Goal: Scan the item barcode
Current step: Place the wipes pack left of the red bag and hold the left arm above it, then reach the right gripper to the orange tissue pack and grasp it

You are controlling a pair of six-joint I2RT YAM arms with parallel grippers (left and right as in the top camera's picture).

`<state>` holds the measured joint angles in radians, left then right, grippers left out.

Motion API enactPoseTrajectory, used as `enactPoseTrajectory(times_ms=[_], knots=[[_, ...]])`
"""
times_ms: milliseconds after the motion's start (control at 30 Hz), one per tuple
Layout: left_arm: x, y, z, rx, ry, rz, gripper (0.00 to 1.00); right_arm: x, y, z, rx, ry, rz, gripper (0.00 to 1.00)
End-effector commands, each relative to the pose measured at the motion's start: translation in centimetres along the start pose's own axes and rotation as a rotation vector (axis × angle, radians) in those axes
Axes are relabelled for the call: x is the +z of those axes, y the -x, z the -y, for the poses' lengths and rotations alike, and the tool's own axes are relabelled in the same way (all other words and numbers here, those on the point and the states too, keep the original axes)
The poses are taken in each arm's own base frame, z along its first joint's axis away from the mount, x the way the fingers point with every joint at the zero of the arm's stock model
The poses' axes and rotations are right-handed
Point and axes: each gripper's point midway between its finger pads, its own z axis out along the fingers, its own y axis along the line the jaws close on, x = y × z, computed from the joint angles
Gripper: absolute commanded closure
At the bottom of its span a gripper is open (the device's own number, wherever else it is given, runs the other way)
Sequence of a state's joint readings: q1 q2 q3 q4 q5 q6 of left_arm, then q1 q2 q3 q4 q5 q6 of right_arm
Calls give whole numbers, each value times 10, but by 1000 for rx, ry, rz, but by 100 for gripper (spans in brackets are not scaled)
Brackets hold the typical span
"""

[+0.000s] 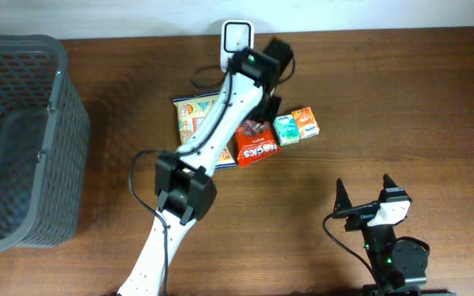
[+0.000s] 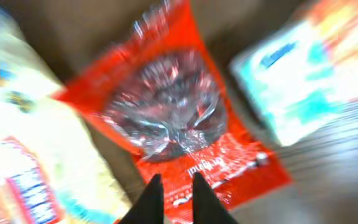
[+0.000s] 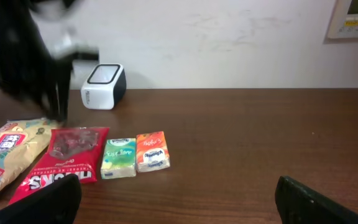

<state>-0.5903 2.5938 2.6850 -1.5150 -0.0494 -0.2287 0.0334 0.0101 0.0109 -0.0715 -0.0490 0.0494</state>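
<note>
A red snack bag (image 1: pixel 256 141) lies flat on the table between a yellow snack bag (image 1: pixel 196 115) and two small packs. My left gripper (image 1: pixel 269 105) hangs over the red bag's far end. In the blurred left wrist view its black fingertips (image 2: pixel 151 190) stand a narrow gap apart above the red bag (image 2: pixel 185 124), and the left gripper (image 2: pixel 174 179) holds nothing. The white scanner (image 1: pixel 237 37) stands at the back edge, also seen as the scanner (image 3: pixel 103 86) in the right wrist view. My right gripper (image 1: pixel 364 189) is wide open near the front right, empty (image 3: pixel 176 186).
A green tissue pack (image 1: pixel 285 129) and an orange one (image 1: pixel 305 122) lie right of the red bag. A dark mesh basket (image 1: pixel 56 49) fills the left side. The left arm (image 3: pixel 30 62) shows as a dark blur over the bags.
</note>
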Motion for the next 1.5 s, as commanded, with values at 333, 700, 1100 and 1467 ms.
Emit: enactPoseTrajectory(times_ms=[333, 700, 1100, 1467], knots=[[-54, 0, -200, -471, 153, 59, 1, -1, 8, -19, 60, 108, 33, 2], [-55, 6, -200, -471, 150, 85, 1, 3, 77, -73, 7, 416, -88, 1], [-55, 6, -200, -471, 150, 85, 1, 188, -36, -71, 283, 407, -966, 27], [-54, 6, -199, -470, 150, 85, 1, 211, -115, -36, 97, 68, -1055, 55]])
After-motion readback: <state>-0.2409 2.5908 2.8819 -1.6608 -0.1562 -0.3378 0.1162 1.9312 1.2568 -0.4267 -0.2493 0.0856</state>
